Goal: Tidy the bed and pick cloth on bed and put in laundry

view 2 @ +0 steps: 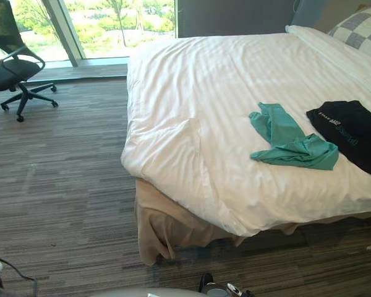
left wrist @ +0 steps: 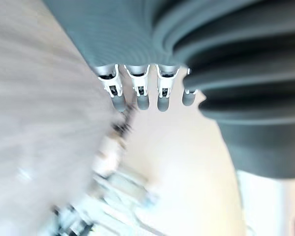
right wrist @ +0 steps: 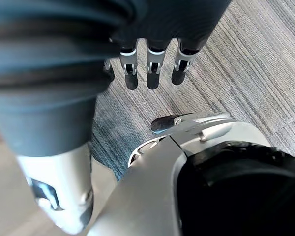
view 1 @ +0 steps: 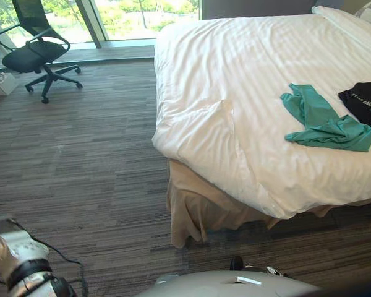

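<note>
Apparently only at the start: green garment [view 1: 324, 120] and black garment [view 1: 366, 102] lying just beside each other on the bed's white duvet [view 1: 235, 68], near corner creased. Left hand [left wrist: 137, 96] swinging nearly level and right hand [right wrist: 153, 73] hanging, both straight-fingered, holding nothing. Left to do: smoothing, picking up, carrying to laundry.

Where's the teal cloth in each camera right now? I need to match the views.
Left eye view: teal cloth on the white duvet, right of centre.
Right eye view: same cloth, right of centre.
Left wrist view: open left hand against a blurred background.
Right wrist view: open right hand over carpet.
Shared landmark: black garment just right of the cloth, both eye views.
</note>
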Tool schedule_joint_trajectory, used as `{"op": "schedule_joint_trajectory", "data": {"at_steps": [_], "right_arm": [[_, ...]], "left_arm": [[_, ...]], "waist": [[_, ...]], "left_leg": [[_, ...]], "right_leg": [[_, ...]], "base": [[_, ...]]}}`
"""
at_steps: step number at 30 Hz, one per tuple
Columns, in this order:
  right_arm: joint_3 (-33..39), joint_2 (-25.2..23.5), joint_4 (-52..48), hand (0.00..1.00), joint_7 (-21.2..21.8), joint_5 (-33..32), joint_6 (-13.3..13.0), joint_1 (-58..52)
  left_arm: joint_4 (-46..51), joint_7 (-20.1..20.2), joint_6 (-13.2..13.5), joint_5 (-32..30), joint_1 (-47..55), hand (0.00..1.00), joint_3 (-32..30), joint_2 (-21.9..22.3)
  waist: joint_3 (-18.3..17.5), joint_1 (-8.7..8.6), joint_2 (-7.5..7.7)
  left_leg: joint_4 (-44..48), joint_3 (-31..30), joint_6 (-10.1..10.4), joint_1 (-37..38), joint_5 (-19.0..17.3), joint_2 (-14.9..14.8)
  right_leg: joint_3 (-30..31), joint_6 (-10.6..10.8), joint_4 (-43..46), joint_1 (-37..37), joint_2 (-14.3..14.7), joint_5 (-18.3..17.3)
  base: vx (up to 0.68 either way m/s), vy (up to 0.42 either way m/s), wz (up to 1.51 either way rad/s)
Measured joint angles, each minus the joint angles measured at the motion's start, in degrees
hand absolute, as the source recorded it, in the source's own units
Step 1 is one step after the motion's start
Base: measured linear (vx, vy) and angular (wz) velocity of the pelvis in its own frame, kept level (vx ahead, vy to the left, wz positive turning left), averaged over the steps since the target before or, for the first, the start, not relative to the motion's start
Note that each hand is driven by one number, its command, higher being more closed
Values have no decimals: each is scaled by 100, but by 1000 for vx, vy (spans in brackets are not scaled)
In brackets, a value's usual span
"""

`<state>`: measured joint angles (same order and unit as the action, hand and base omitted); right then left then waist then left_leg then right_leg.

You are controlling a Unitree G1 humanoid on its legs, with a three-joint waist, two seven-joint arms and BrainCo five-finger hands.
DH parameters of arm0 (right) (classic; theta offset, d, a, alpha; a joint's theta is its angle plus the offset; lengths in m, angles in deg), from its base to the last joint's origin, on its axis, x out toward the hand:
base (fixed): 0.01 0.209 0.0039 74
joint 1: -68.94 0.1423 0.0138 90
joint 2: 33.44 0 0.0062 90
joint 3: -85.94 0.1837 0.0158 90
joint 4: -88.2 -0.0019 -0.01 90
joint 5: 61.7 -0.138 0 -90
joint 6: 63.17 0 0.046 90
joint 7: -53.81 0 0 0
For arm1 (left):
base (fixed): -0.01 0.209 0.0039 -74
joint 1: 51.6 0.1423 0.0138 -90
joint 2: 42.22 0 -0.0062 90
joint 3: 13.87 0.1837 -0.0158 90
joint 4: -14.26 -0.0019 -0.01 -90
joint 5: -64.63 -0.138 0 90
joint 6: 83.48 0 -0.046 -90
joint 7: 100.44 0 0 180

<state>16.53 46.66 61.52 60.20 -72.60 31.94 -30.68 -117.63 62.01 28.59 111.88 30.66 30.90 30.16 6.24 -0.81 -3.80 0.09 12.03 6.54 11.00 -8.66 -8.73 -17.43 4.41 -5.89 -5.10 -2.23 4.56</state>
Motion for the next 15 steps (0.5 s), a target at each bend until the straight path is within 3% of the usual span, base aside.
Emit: {"op": "schedule_joint_trajectory", "data": {"at_steps": [6,15], "right_arm": [[29,-47,-109,0,-63,-271,-117,-167],[263,-104,-181,0,-101,-420,-197,-240]], "left_arm": [[615,302,-64,-1456,-916,0,1051,-606],[1247,799,-416,-3208,-1933,0,2852,-646]], "waist": [[-15,-19,-38],[31,-333,-122]], "left_leg": [[4,90,40,-3,23,18],[-6,502,74,6,46,28]], "right_leg": [[112,49,-1,65,1,51],[451,-54,-1,248,48,161]], "base": [[-14,11,-7],[-55,-5,-21]]}}
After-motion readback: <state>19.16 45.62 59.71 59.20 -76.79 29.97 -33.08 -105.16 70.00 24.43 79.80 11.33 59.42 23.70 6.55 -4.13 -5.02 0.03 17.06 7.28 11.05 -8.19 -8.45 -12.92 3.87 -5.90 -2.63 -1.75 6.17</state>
